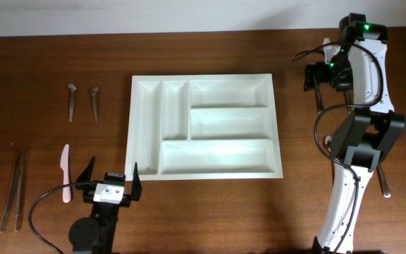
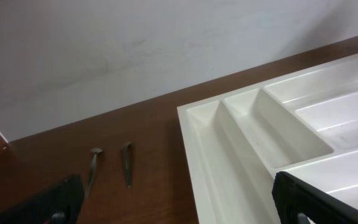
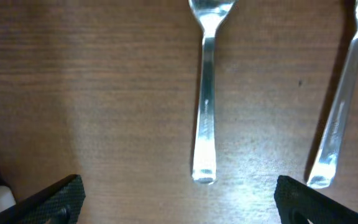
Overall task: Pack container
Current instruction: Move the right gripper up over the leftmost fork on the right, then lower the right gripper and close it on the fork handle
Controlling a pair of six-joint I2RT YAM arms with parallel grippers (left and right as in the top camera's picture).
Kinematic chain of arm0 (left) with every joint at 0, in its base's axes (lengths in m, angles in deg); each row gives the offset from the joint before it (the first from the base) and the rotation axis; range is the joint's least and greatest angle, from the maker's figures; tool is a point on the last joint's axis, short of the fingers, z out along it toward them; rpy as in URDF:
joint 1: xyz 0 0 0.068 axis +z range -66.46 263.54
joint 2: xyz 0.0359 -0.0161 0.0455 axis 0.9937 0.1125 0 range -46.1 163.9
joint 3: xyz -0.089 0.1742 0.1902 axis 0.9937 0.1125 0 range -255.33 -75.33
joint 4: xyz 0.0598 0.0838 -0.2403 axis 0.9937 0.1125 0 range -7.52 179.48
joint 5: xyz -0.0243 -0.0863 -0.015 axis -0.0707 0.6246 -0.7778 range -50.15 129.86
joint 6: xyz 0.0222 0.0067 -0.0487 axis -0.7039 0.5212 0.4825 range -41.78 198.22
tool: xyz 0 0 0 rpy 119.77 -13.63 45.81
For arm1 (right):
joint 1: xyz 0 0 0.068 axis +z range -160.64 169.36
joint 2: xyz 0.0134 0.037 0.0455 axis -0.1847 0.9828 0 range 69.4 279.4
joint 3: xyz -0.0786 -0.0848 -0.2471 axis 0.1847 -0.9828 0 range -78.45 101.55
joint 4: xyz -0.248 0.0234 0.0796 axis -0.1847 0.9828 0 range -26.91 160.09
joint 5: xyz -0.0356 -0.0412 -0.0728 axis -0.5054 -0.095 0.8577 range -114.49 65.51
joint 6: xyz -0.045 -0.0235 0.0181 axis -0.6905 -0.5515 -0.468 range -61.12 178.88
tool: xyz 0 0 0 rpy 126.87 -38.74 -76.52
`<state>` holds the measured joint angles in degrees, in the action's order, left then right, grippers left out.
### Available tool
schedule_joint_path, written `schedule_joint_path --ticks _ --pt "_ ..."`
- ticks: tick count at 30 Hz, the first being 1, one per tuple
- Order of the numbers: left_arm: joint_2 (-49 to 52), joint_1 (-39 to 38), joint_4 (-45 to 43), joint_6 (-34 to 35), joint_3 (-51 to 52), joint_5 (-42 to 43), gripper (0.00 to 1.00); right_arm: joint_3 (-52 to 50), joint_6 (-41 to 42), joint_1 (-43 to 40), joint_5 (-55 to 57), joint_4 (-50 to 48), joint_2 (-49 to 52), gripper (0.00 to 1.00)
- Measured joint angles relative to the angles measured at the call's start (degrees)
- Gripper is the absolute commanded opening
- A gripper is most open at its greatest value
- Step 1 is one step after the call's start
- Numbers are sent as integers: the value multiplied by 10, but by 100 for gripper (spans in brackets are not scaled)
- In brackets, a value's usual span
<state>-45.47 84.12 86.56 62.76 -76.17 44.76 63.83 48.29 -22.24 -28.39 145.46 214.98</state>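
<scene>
The white five-compartment container (image 1: 144, 134) lies in the middle of the table, with nothing in its compartments. Its left corner shows in the left wrist view (image 2: 204, 155). My left gripper (image 1: 111, 178) is open and empty, raised at the container's front left corner (image 2: 182, 211). My right gripper (image 1: 316, 83) is open and empty at the far right, above a metal fork (image 3: 205, 93) whose handle points toward the jaws (image 3: 179, 202). A second metal utensil (image 3: 339, 112) lies to the right of the fork.
Two small spoons (image 1: 71, 101) (image 1: 94, 102) lie left of the container, also seen in the left wrist view (image 2: 94, 167) (image 2: 127, 163). A pale plastic knife (image 1: 65, 173) and two long thin utensils (image 1: 13, 190) lie at the front left. Another utensil (image 1: 385, 185) pokes out beside the right arm.
</scene>
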Motion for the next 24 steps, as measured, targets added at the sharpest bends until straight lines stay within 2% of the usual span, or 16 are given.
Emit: schedule_joint_path --ticks 15,24 --pt "0 0 0 0 0 0 99 0 -19 0 10 -29 59 99" --pt "0 0 0 0 0 0 99 0 -19 0 11 -52 61 99"
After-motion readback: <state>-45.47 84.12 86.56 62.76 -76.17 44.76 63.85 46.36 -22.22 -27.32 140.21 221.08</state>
